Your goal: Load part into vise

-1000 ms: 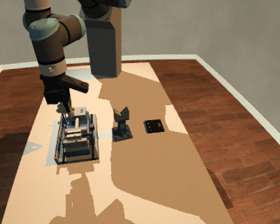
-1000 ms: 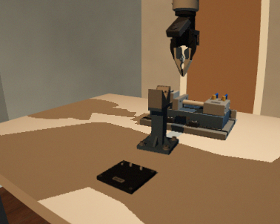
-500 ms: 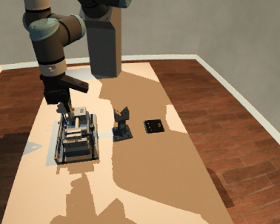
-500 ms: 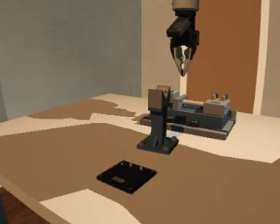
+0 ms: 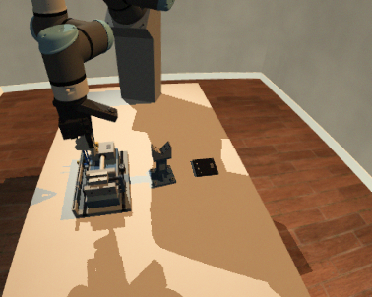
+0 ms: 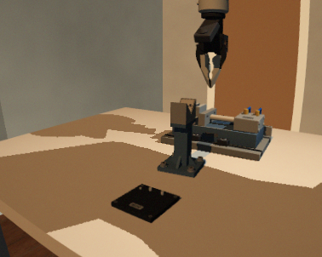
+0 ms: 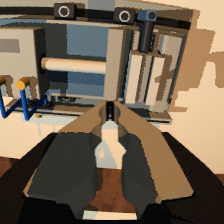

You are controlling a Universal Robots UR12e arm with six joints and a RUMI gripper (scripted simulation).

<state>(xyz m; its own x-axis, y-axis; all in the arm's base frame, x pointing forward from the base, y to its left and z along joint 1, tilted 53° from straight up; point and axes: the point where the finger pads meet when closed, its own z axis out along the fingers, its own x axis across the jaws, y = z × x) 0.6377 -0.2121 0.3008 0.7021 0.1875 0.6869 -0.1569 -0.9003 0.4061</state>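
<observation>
My gripper (image 6: 210,82) is shut and empty, hanging well above the vise (image 6: 228,132); it also shows in the top view (image 5: 89,143) and in the wrist view (image 7: 110,112). In the wrist view a light block with a dark groove along its top, the part (image 7: 150,75), lies between the jaws, to the right of the moving jaw (image 7: 115,65) on the cream cylinder rod (image 7: 72,63). A short dark rod, the work stop (image 7: 146,35), stands at the part's far end. I cannot tell whether they touch. The black infeed plate (image 5: 205,167) is bare.
The V-block (image 5: 161,164) stands on its base between the vise (image 5: 101,184) and the infeed plate, and hides the vise's jaw end in the exterior view (image 6: 182,136). The air cylinder with yellow and blue fittings (image 6: 250,121) sits at the vise's other end.
</observation>
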